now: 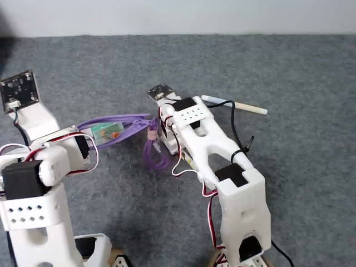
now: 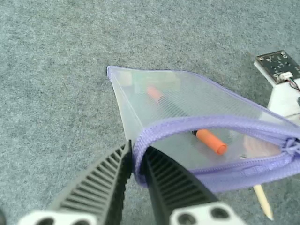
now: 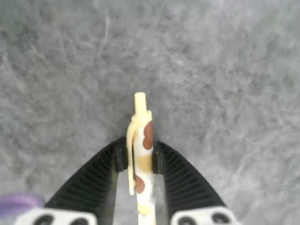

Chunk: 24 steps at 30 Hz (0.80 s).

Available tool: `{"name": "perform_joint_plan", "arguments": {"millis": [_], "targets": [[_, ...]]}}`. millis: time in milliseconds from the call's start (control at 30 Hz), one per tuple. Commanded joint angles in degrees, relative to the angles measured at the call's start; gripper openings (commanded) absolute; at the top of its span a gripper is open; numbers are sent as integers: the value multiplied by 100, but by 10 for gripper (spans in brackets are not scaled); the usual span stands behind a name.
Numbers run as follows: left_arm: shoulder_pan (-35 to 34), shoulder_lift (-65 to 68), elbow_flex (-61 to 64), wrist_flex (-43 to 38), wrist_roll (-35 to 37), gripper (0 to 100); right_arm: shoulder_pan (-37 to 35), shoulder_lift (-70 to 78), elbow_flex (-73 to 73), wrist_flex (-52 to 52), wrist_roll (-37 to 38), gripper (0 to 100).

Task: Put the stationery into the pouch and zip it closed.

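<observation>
My left claw: clenched on the pouch rim;
My right claw: grasping a spotted pen, just beside the pouch

Stretching flat across the whole scene as a grey, felt-like carpeted tabletop, and running back to meet a pale plain wall along the far edge. Carrying, toward the far right, a slim stick pen with a pale blue end and a cream end, lying flat on the pile and slanting slightly.
</observation>
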Motion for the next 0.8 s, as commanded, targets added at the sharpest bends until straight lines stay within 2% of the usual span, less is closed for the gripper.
{"name": "perform_joint_plan", "arguments": {"millis": [0,333,500,767], "targets": [[-26,-35,-321,44,53,14,268,-778,-88,558,26,8],[-18,0,-321,35,35,14,277,-2712,-62,2167,-457,8],[-18,0,-312,35,35,14,224,-3960,-62,2466,-466,8],[-18,0,-312,35,44,14,-752,-5745,9,2466,-1266,8]]}}
